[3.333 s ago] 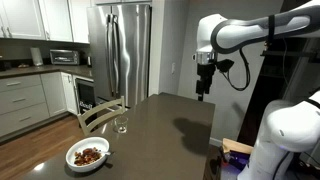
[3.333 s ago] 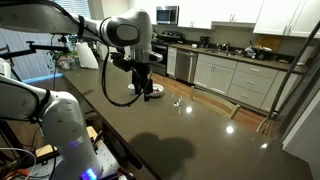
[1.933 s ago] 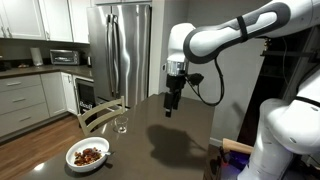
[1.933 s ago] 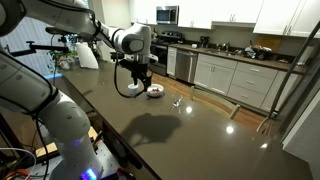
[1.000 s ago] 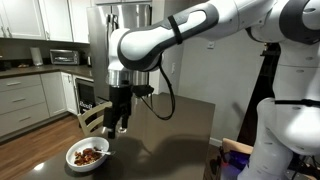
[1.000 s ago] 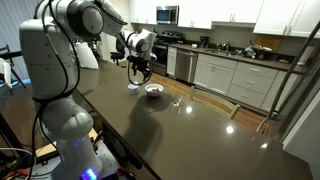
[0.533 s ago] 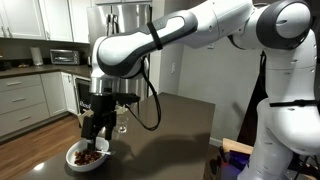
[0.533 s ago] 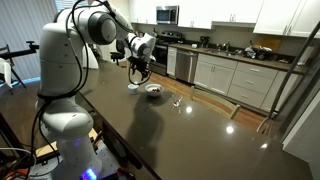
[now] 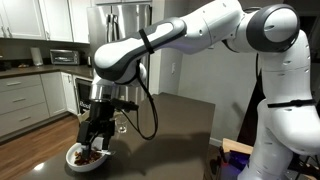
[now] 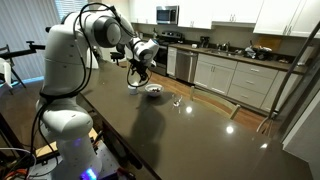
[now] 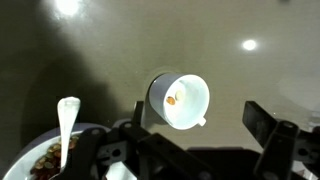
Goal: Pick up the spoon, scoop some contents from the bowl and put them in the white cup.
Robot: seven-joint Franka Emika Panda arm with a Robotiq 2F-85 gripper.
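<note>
Jaws: spread wide, with nothing gripped between them.
Gripper: the gripper (image 9: 97, 143) hung fingers-down well above the table in an exterior view.
Fingers: in the wrist view, dark fingers (image 11: 262, 120) rose from the bottom edge and stood on either side of the white cup (image 11: 182, 100).
Spoon, place: the spoon (image 11: 67, 125) leaned in the bowl near the frame's left edge. It lay near the white cup but apart from it.
Spoon, long axis: nearly straight up and down the wrist view.
Spoon, heading: the broad rounded end pointed to the top of the frame and reached past the rim over the table (image 9: 175, 120). The slim shaft ran down into the bowl. Whether the rounded end was the scoop could not be told.
Spoon, look: pale, glossy and thin, with one widened tip.
Contents: the contents (image 11: 45, 165) were a heap of reddish-brown chunks under the spoon's lower part.
Bowl: round, white and shallow, cut off by the corner of the wrist view.
White cup: seen from above with its mouth open and a small orange speck inside. It stood on the table just beside the bowl.
Table: dark brown and glossy, with lamp glints.
Clear glass: the clear glass (image 10: 177, 102) stood apart from the bowl in an exterior view.
</note>
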